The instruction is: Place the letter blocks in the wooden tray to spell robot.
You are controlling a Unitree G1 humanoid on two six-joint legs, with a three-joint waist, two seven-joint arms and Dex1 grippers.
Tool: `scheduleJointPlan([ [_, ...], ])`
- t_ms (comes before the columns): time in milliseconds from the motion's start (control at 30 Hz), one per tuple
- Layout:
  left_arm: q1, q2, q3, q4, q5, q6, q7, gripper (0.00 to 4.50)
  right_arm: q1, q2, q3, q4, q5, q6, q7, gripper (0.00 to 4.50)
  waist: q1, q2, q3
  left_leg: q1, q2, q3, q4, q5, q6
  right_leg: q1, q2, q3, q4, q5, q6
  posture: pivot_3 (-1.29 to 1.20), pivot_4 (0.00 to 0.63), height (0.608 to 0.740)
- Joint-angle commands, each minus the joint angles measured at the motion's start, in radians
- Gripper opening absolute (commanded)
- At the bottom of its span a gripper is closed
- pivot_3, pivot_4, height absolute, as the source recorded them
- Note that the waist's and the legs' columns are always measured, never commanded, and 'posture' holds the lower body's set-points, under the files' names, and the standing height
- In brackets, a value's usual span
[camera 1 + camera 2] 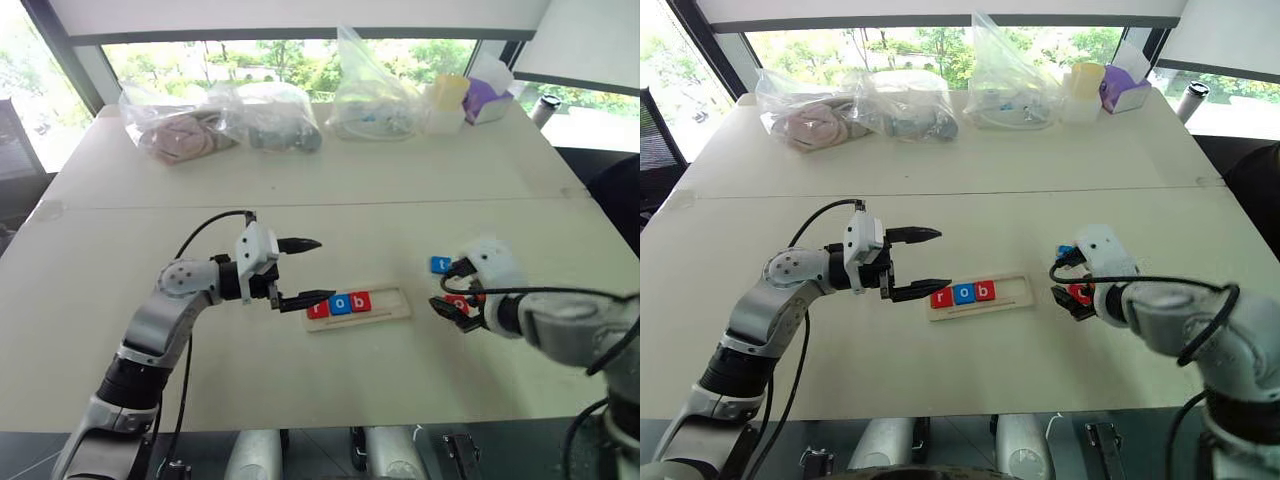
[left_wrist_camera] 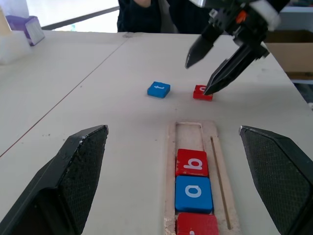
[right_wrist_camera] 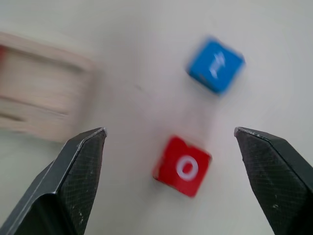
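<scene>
Left wrist view: pale wooden strip tray [image 2: 217, 161] holding r, o, b tiles; red o tile [image 2: 202, 92], blue t tile [image 2: 159, 89] loose on table, both claws spread.

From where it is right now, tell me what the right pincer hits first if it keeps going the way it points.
Most likely the red o block, lying between the open right pincer fingers, though depth is uncertain.

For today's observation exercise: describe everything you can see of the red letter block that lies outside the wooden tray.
The red o block is a small flat square tile, glossy like painted wood or plastic, with a white lowercase o on top. It lies flat on the pale table, past the empty end of the wooden tray, near the blue t block. The right gripper hangs open over it.
</scene>
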Motion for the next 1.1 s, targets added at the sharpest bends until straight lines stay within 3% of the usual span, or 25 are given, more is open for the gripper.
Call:
scheduleJointPlan([
  [33,-0.01,-0.004,0.012,-0.023,-0.003,-0.018,0.007,4.5,0.006,-0.249,0.163,0.026,-0.248,-0.392,0.435,4.46,0.006,0.0,0.0,-0.001,0.0,-0.001,-0.001,0.0,0.0,0.0,0.0,-0.001,0.0,-0.001,0.001,0.0,0.15,0.74],
  [100,-0.01,-0.008,0.011,-0.023,-0.002,-0.019,0.011,4.5,0.044,-0.324,0.213,0.126,-0.388,-0.681,0.678,4.46,0.002,0.0,0.0,-0.001,0.0,0.0,-0.001,0.0,0.0,0.0,0.0,-0.001,-0.002,-0.002,0.001,0.0,0.15,0.74],
  [167,-0.008,-0.012,0.013,-0.024,-0.003,-0.02,0.016,4.5,0.081,-0.327,0.236,0.229,-0.493,-0.956,0.87,4.46,-0.001,-0.001,0.0,-0.001,0.0,0.001,-0.001,-0.001,0.001,0.002,0.0,-0.001,-0.007,-0.002,0.002,0.0,0.15,0.74],
  [267,-0.004,-0.013,0.016,-0.026,-0.003,-0.021,0.021,4.5,0.095,-0.306,0.27,0.35,-0.571,-1.129,1.05,4.46,-0.003,-0.001,0.0,-0.001,0.0,0.004,-0.001,-0.001,0.001,0.003,-0.001,0.002,-0.009,0.0,0.004,0.0,0.15,0.74],
  [333,0.002,-0.013,0.022,-0.036,-0.005,-0.017,0.03,4.5,0.06,-0.291,0.345,0.486,-0.705,-1.255,1.137,4.46,-0.002,-0.001,0.0,-0.001,0.0,0.004,0.0,-0.001,0.001,0.003,-0.001,0.002,-0.009,0.001,0.003,0.0,0.15,0.74],
  [433,0.015,-0.002,0.026,-0.052,-0.005,-0.015,0.031,4.5,-0.008,-0.249,0.372,0.623,-0.749,-1.296,1.245,4.46,-0.001,-0.001,0.0,-0.001,0.0,0.005,0.001,-0.001,0.001,0.003,-0.001,0.002,-0.009,0.002,0.002,0.0,0.15,0.74],
  [667,0.038,0.016,0.031,-0.079,-0.006,-0.009,0.04,4.5,-0.043,-0.145,0.375,0.765,-0.831,-1.332,1.303,4.46,0.0,0.0,0.0,0.0,0.0,0.004,0.001,-0.001,0.001,0.003,-0.001,0.002,-0.006,0.004,-0.001,0.0,0.15,0.74],
  [1100,0.064,0.071,0.032,-0.118,-0.032,0.022,0.014,4.5,0.025,-0.073,0.343,0.785,-0.899,-1.337,1.283,4.46,0.002,-0.001,0.0,0.001,0.0,0.004,0.003,-0.001,0.001,0.003,-0.001,0.002,-0.002,0.004,-0.001,0.0,0.15,0.74],
])
